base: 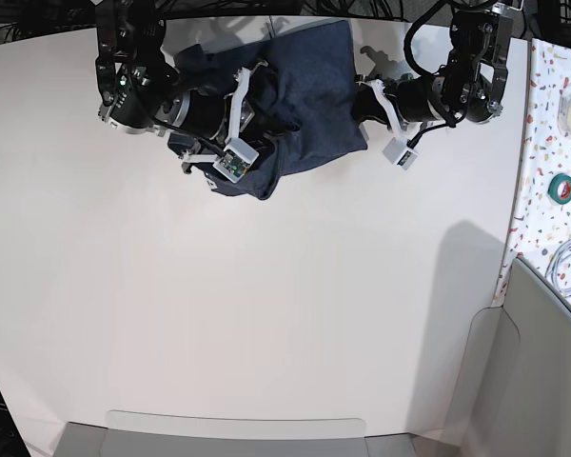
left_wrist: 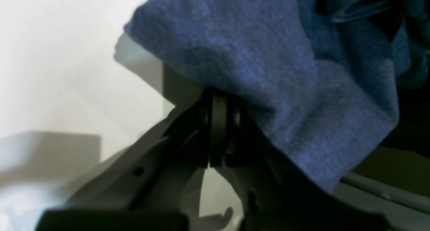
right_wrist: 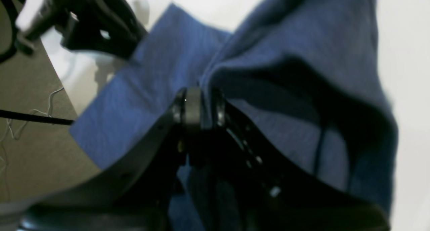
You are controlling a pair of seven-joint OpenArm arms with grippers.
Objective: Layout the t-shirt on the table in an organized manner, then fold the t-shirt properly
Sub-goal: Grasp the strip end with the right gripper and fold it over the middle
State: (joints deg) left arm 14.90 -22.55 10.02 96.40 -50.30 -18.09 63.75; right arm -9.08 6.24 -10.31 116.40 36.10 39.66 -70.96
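Left gripper clamped on t-shirt edge, right gripper pinching a cloth fold (jaws nearly closed), shirt bunched at far edge of table btwn both arms, partly lifted

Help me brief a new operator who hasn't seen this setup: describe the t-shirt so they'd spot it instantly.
Look at the big white table and follow it to its far edge, between the two robot arms. The t-shirt lies there as a bunched, dark navy-blue heathered cloth. It is the only fabric and the only dark item on the white top.
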